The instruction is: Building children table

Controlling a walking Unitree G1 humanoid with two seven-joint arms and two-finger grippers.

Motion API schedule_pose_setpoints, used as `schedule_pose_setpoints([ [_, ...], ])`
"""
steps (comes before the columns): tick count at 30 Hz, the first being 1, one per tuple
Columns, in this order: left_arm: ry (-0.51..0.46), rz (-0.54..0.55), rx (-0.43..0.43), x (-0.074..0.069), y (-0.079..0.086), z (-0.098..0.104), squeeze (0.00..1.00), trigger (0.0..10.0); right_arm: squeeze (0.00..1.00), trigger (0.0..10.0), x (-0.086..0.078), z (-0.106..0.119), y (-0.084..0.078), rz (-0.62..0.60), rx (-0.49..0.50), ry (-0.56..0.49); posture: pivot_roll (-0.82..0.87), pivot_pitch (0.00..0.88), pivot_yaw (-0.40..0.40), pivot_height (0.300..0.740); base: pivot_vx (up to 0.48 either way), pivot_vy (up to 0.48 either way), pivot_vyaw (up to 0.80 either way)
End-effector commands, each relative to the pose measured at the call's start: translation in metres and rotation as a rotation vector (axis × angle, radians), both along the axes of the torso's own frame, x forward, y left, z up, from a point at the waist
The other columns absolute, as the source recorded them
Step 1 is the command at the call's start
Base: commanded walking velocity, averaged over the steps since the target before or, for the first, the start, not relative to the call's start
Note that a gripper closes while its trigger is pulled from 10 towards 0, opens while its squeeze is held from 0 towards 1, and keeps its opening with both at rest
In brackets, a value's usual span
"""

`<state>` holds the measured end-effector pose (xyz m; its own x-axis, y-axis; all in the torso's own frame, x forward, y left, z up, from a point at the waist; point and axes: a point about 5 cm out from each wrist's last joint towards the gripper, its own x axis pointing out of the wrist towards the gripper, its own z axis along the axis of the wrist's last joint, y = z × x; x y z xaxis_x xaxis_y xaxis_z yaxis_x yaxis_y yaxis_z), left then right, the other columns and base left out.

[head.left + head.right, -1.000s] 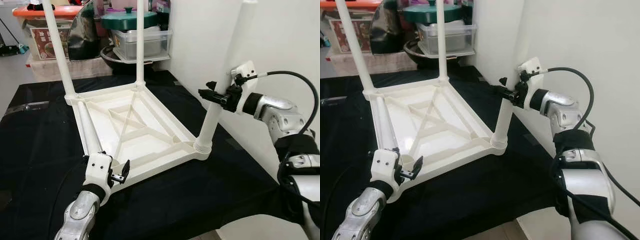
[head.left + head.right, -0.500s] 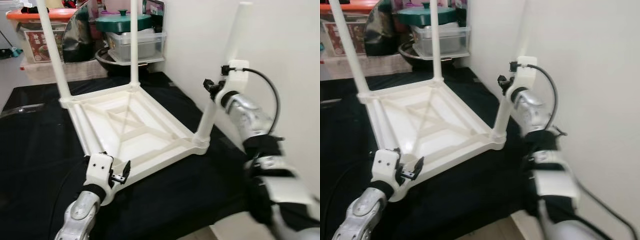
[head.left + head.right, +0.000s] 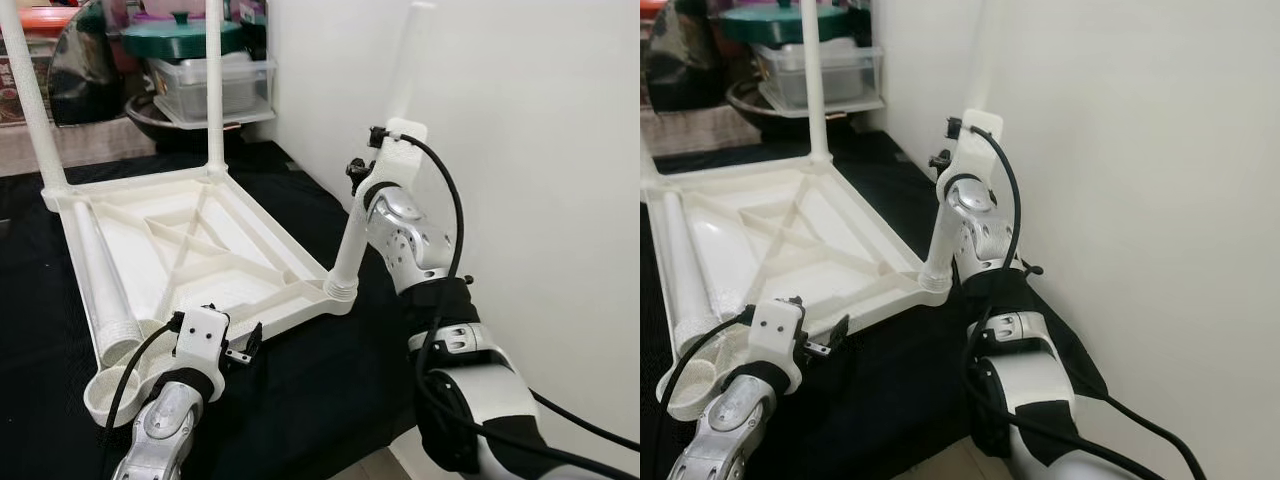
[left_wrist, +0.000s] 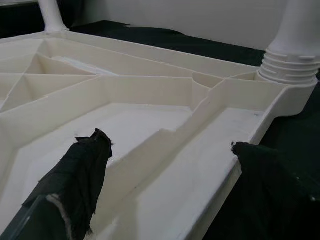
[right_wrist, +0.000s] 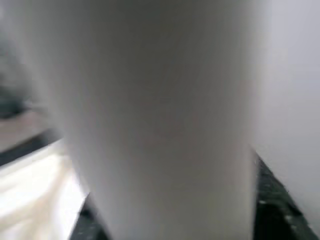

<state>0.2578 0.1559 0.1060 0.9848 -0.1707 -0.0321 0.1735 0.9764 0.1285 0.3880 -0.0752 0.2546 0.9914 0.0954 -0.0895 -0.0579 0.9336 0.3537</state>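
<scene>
Right wrist view blurred; white table leg [image 5: 160,115] close up, right gripper [image 3: 357,172] fingers hidden, grip cannot tell. Left wrist view: left gripper [image 4: 165,170] wide open, holding nothing, over rim of upturned white tabletop [image 3: 200,240] at left-centre on black cloth [image 3: 300,400]. Loose leg [image 3: 100,280] lies inside.

blurred table leg [image 5: 160,120], far legs [image 3: 213,80] cropped

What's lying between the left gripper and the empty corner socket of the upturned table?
Nothing but the table's own rim: in the left eye view the left gripper sits just beside the empty socket at the near corner, with the loose leg lying behind it.
</scene>
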Motion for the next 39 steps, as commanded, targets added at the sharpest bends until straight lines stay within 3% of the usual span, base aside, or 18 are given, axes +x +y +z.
schedule_pose_setpoints([
  [1,0.015,0.003,0.002,0.000,-0.001,-0.003,0.00,10.0,1.00,10.0,-0.003,-0.017,0.001,0.032,0.025,0.079,0.04,0.000,-0.068,0.740,0.000,0.000,0.00],
  [3,0.013,0.001,0.003,0.001,-0.001,-0.002,0.00,10.0,1.00,10.0,-0.009,-0.004,0.000,0.084,-0.025,0.026,0.04,0.000,-0.059,0.740,0.000,0.000,0.00],
  [4,0.011,-0.002,0.004,0.002,-0.001,-0.002,0.00,10.0,0.00,10.0,-0.014,0.017,-0.003,0.152,-0.089,-0.094,0.03,0.000,-0.053,0.740,0.000,0.000,0.00],
  [6,0.011,-0.002,0.004,0.002,-0.001,-0.002,0.00,10.0,0.00,10.0,-0.015,0.022,-0.003,0.166,-0.102,-0.122,0.03,0.000,-0.053,0.740,0.000,0.000,0.00],
  [10,0.010,-0.005,0.006,0.003,-0.001,-0.002,0.00,10.0,0.00,10.0,-0.028,0.048,-0.006,0.385,-0.074,-0.249,0.03,0.000,-0.049,0.740,0.000,0.000,0.00],
  [14,0.010,-0.008,0.006,0.004,-0.002,-0.002,0.00,10.0,0.00,10.0,-0.038,0.054,-0.012,0.595,-0.092,-0.337,0.03,0.000,-0.045,0.740,0.000,0.000,0.00],
  [15,0.010,-0.008,0.006,0.004,-0.002,-0.002,0.00,10.0,0.00,10.0,-0.038,0.054,-0.012,0.595,-0.092,-0.337,0.03,0.000,-0.045,0.740,0.000,0.000,0.00],
  [18,0.008,-0.012,0.008,0.006,-0.003,-0.002,0.00,10.0,0.00,10.0,-0.032,0.040,-0.032,0.757,-0.172,-0.354,0.03,0.000,-0.049,0.740,0.000,0.000,0.00],
  [21,0.006,-0.012,0.009,0.006,-0.002,-0.002,0.00,10.0,0.00,10.0,-0.027,0.032,-0.039,0.800,-0.216,-0.355,0.04,0.000,-0.051,0.740,0.000,0.000,0.00],
  [23,0.003,-0.007,0.012,0.007,-0.001,-0.001,0.00,10.0,0.00,10.0,-0.020,0.012,-0.052,0.914,-0.349,-0.320,0.05,0.000,-0.059,0.740,0.000,0.000,0.00],
  [31,0.000,-0.006,0.018,0.006,0.000,0.000,0.00,10.0,0.00,10.0,-0.008,-0.002,-0.058,1.021,-0.520,-0.265,0.07,0.000,-0.072,0.740,0.000,0.000,0.00],
  [36,-0.002,-0.006,0.020,0.006,0.000,0.000,0.00,10.0,0.00,10.0,-0.007,0.001,-0.053,1.078,-0.513,-0.296,0.09,0.000,-0.083,0.740,0.000,0.000,0.00],
  [37,-0.002,-0.006,0.021,0.006,0.001,0.000,0.00,10.0,0.00,9.1,-0.006,0.003,-0.050,1.104,-0.496,-0.318,0.09,0.000,-0.083,0.740,0.000,0.000,0.00],
  [38,-0.002,-0.006,0.021,0.006,0.001,0.000,0.00,10.0,0.00,9.1,-0.006,0.003,-0.050,1.104,-0.496,-0.318,0.09,0.000,-0.083,0.740,0.000,0.000,0.00],
  [39,-0.002,-0.006,0.021,0.005,0.001,0.000,0.00,10.0,0.00,8.4,-0.005,0.004,-0.048,1.121,-0.485,-0.333,0.09,0.000,-0.081,0.740,0.000,0.000,0.00],
])
